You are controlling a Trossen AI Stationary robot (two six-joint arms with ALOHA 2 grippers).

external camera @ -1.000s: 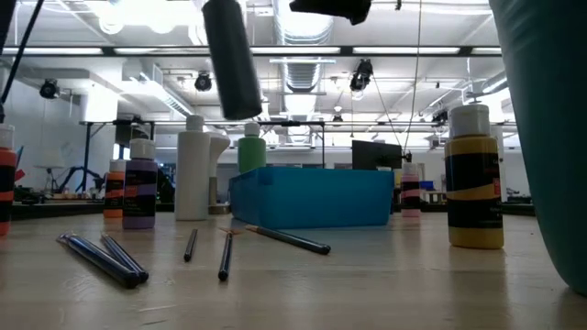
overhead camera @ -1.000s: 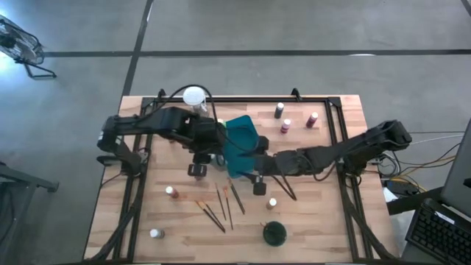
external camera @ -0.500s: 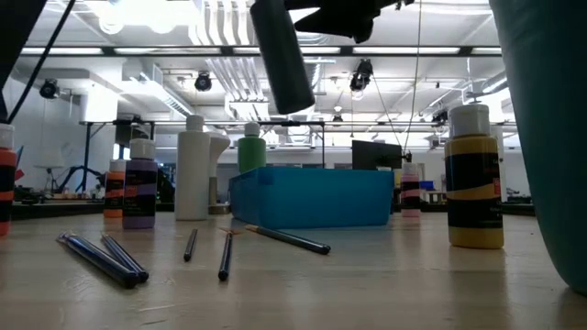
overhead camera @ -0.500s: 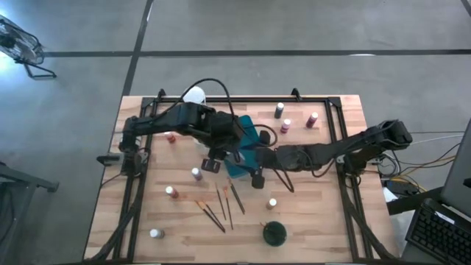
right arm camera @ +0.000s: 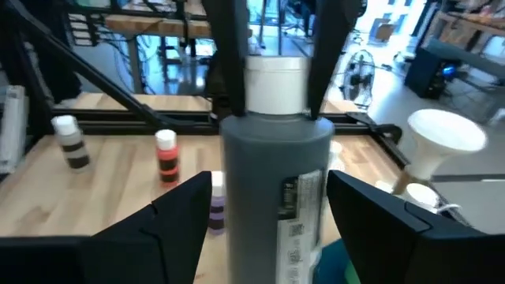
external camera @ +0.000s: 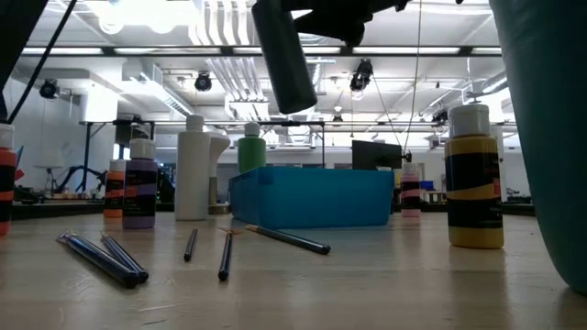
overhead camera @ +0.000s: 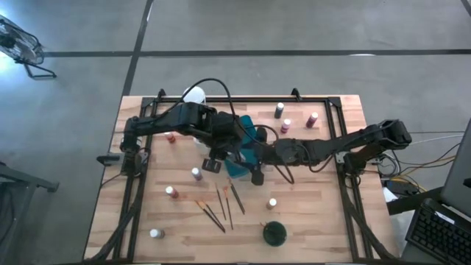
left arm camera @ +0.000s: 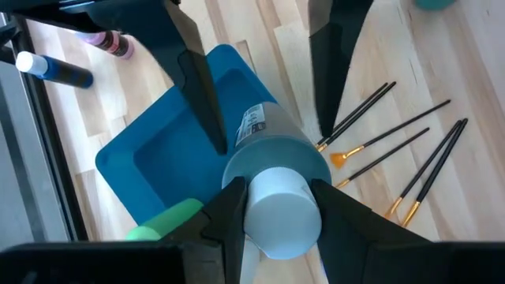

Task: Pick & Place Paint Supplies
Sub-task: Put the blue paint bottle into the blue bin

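Above the teal tray (left arm camera: 150,158), the left gripper (left arm camera: 276,207) was clamped on the white cap of a dark grey-green bottle (left arm camera: 272,146), holding it in the air. The right gripper (right arm camera: 268,197) faced it from the other side, its fingers (right arm camera: 177,213) spread wide on either side of the bottle's body; whether they touched it could not be told. A green bottle (left arm camera: 162,221) stood beside the tray beneath. On the wood in front of the tray lay several brushes (overhead camera: 221,206), with a yellow bottle (external camera: 474,179) to one side and a purple one (external camera: 139,185) to the other. Red-labelled bottles (overhead camera: 285,125) stood behind the tray, a white globe (overhead camera: 193,95) at the table's (overhead camera: 324,221) back edge
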